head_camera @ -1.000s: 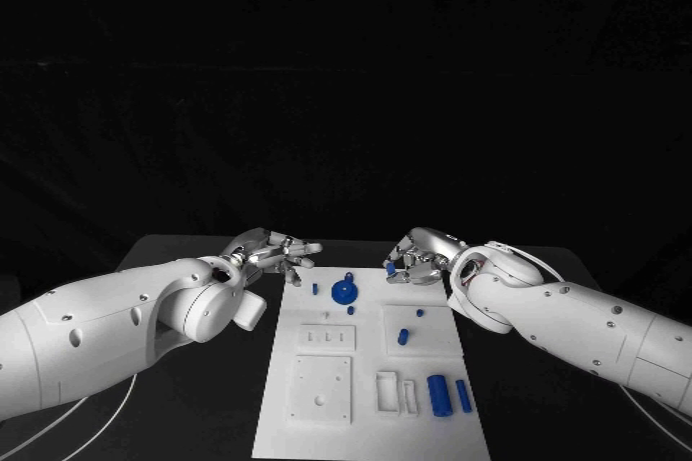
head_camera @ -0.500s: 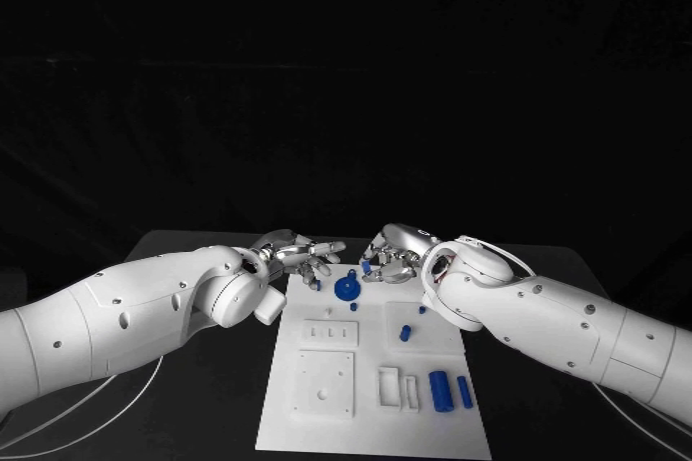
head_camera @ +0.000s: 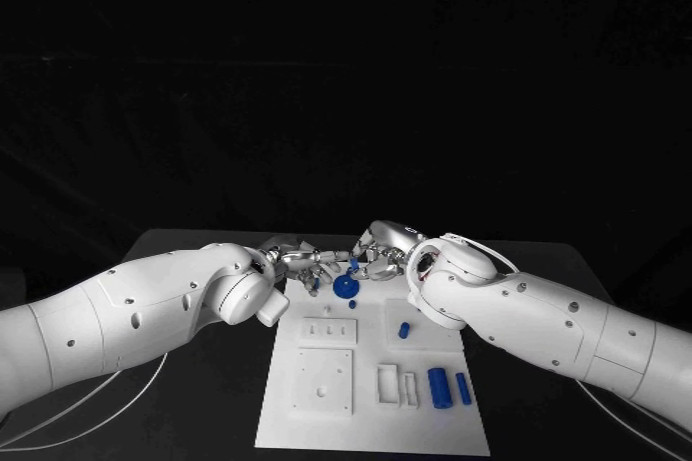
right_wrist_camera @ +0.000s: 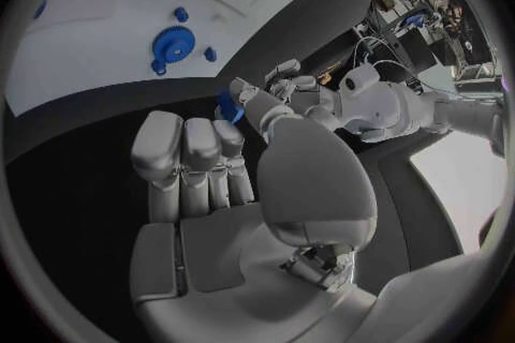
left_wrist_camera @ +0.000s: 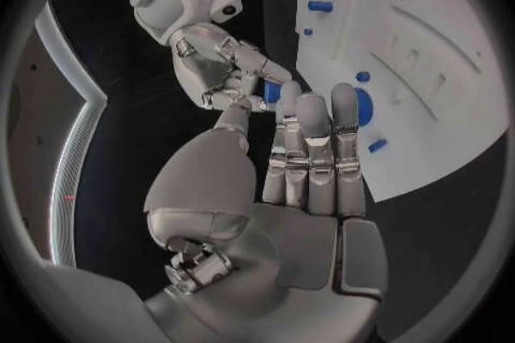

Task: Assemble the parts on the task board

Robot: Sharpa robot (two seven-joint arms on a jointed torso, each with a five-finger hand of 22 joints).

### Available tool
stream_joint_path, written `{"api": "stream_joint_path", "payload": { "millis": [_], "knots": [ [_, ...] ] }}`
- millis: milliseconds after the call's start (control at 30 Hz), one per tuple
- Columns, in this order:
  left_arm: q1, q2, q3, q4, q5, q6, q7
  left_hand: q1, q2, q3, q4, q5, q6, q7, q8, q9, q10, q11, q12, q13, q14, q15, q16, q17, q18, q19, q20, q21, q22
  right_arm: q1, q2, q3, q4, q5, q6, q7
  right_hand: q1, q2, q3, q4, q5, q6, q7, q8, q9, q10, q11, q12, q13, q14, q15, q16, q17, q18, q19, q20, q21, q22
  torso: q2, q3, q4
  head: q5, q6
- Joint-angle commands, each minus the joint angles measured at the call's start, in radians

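My two hands meet above the far end of the white task board point(head_camera: 368, 421). The right hand point(head_camera: 378, 253) pinches a small blue part point(head_camera: 353, 265) between thumb and fingertip. The left hand point(head_camera: 296, 261) stretches its fingers up to that part; I cannot tell whether they touch it. The left wrist view shows the part point(left_wrist_camera: 274, 92) just past the left hand point(left_wrist_camera: 305, 154), with the right hand point(left_wrist_camera: 220, 69) behind it. In the right wrist view the part point(right_wrist_camera: 228, 108) sits at the thumb tip of the right hand point(right_wrist_camera: 204, 180), facing the left hand point(right_wrist_camera: 284, 86).
A blue gear point(head_camera: 346, 288) stands on the board's far end, just below the hands, with a small blue peg point(head_camera: 352, 304) beside it. Another blue peg point(head_camera: 404, 331) stands mid-board. Two blue cylinders point(head_camera: 438, 389) lie at the near right, beside white slots point(head_camera: 387, 385).
Both hands have moved inward over the board's far end until they meet. The right hand has carried the small blue part leftward to the left hand's fingertips.
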Motion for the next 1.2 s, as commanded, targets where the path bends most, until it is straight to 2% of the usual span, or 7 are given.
{"api": "stream_joint_path", "payload": {
  "millis": [33, 233, 400, 633, 767, 1000, 1200],
  "knots": [
    [0.001, 0.007, 0.001, 0.000, -0.041, 0.010, -0.067, 0.010, -0.005, 0.001, -0.006, -0.002, -0.007, 0.006, -0.007, -0.003, 0.018, 0.000, -0.007, 0.000, -0.011, 0.001, 0.001, -0.004, -0.014, -0.008, 0.001, -0.008, 0.002, 0.001, 0.008, 0.000, 0.006, -0.005, -0.013, -0.035, -0.001, -0.004, 0.002, -0.003, 0.003, 0.000, 0.001, 0.003, -0.001, -0.003, -0.002, -0.006, -0.002, 0.002, -0.004, -0.006, -0.001, -0.007, 0.031, 0.000, 0.007, 0.131, 0.001, -0.0002, -0.0006, -0.001, -0.002],
    [0.000, 0.017, 0.000, 0.000, -0.060, 0.013, -0.104, 0.011, -0.009, 0.000, -0.009, -0.009, -0.013, 0.009, -0.006, -0.028, 0.016, 0.002, -0.012, -0.003, -0.012, 0.003, -0.002, -0.015, -0.012, -0.009, 0.004, -0.015, 0.013, 0.001, 0.017, 0.000, 0.013, -0.005, -0.026, -0.046, -0.001, -0.003, 0.000, -0.005, 0.004, 0.003, 0.001, 0.004, 0.000, -0.003, -0.002, -0.006, -0.002, 0.002, -0.004, -0.006, 0.000, -0.008, 0.032, -0.001, 0.009, 0.132, -0.002, -0.0017, 0.0015, -0.003, -0.004],
    [0.000, 0.021, 0.000, 0.000, -0.033, 0.013, -0.123, 0.012, -0.010, 0.002, -0.007, -0.017, -0.015, 0.011, -0.006, -0.034, 0.013, 0.003, -0.014, -0.004, -0.014, 0.004, -0.003, -0.017, -0.012, -0.010, 0.005, -0.019, 0.015, 0.001, 0.019, 0.000, 0.018, -0.009, -0.024, -0.053, -0.002, -0.003, -0.004, -0.006, 0.004, 0.007, -0.001, 0.004, 0.001, -0.002, -0.003, -0.005, -0.001, 0.003, -0.005, -0.006, 0.000, -0.008, 0.032, -0.001, 0.009, 0.132, -0.002, -0.0023, 0.0030, -0.001, -0.003],
    [0.000, 0.026, 0.000, -0.001, -0.002, 0.000, -0.124, 0.012, -0.014, 0.005, 0.000, -0.020, -0.012, 0.011, -0.005, -0.040, 0.014, 0.004, -0.017, -0.007, -0.015, 0.005, -0.004, -0.020, -0.012, -0.011, 0.006, -0.024, 0.020, 0.001, 0.021, -0.006, 0.027, -0.014, 0.007, -0.060, -0.003, -0.003, -0.010, -0.006, 0.000, 0.006, -0.001, 0.003, 0.000, -0.002, -0.003, -0.006, -0.002, 0.003, -0.005, -0.007, 0.000, -0.008, 0.032, -0.001, 0.008, 0.132, -0.001, -0.0032, 0.0015, 0.000, -0.002],
    [0.000, 0.029, 0.000, 0.002, 0.003, 0.000, -0.121, 0.011, -0.016, 0.005, 0.004, -0.025, -0.011, 0.010, -0.004, -0.041, 0.015, 0.004, -0.017, -0.007, -0.015, 0.005, -0.003, -0.021, -0.012, -0.010, 0.006, -0.026, 0.023, 0.001, 0.020, -0.010, 0.029, -0.018, 0.026, -0.066, -0.004, -0.003, -0.015, -0.003, -0.008, 0.006, -0.001, 0.003, 0.000, -0.003, -0.003, -0.007, -0.002, 0.003, -0.004, -0.007, 0.001, -0.008, 0.032, -0.001, 0.008, 0.132, -0.002, -0.0039, 0.0027, 0.000, -0.001],
    [0.000, 0.030, 0.000, 0.008, 0.004, 0.002, -0.115, 0.010, -0.018, 0.006, 0.008, -0.030, -0.008, 0.009, -0.002, -0.039, 0.014, 0.004, -0.018, -0.007, -0.017, 0.005, -0.003, -0.022, -0.012, -0.011, 0.006, -0.028, 0.026, 0.002, 0.019, -0.015, 0.026, -0.023, 0.050, -0.076, -0.001, -0.003, -0.018, -0.002, -0.010, 0.006, -0.001, 0.003, 0.000, -0.003, -0.003, -0.007, -0.003, 0.003, -0.004, -0.007, 0.001, -0.009, 0.032, -0.001, 0.009, 0.133, -0.002, -0.0022, 0.0026, 0.000, 0.000],
    [0.000, 0.027, 0.000, 0.010, 0.004, -0.001, -0.105, 0.011, -0.022, 0.009, 0.015, -0.031, -0.006, 0.008, -0.002, -0.028, 0.013, 0.004, -0.017, -0.007, -0.018, 0.006, -0.001, -0.022, -0.013, -0.012, 0.006, -0.032, 0.032, 0.002, 0.020, -0.018, 0.023, -0.025, 0.058, -0.080, 0.001, -0.001, -0.019, -0.002, -0.010, 0.008, -0.002, 0.004, 0.001, -0.002, -0.003, -0.006, -0.002, 0.003, -0.005, -0.006, 0.003, -0.009, 0.032, -0.001, 0.009, 0.133, -0.001, -0.0025, 0.0021, -0.001, -0.001]
  ]
}}
